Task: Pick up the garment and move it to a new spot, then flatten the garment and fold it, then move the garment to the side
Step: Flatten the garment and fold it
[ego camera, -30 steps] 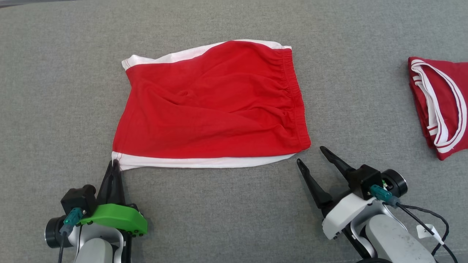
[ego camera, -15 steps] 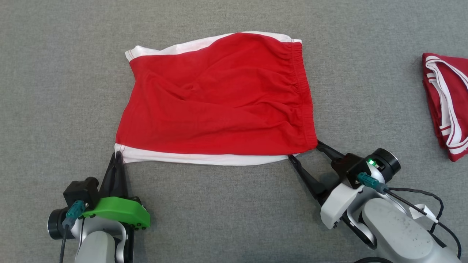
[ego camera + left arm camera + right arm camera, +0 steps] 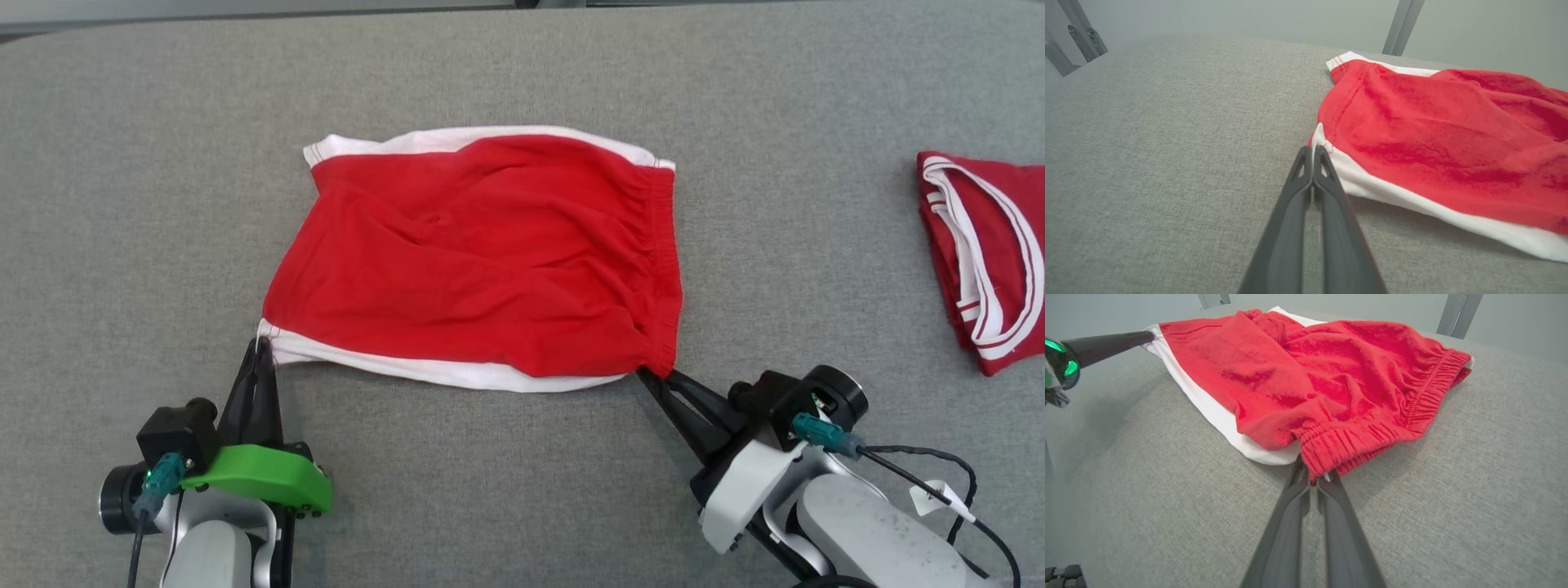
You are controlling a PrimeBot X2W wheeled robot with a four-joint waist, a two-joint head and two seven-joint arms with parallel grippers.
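Ahead of both claws, head view: shorts [image 3: 482, 253] lie on grey surface [image 3: 163, 163]. Left claw [image 3: 260, 347] is pinched on the white hem [image 3: 457, 374] corner, right claw [image 3: 651, 377] on the waistband [image 3: 665, 269] corner.
Left wrist: hem sits between closed tips.
Right wrist: elastic at closed tips, probably gripped.
Step looks like picking the shorts up to move them. Next move: lift both corners evenly until the shorts are clear of the table.

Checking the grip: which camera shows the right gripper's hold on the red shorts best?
The right wrist view: the right gripper is shut on the waistband corner of the red shorts, close up. The head view shows that pinch small, from above. The left wrist view shows the shorts' hem end instead.
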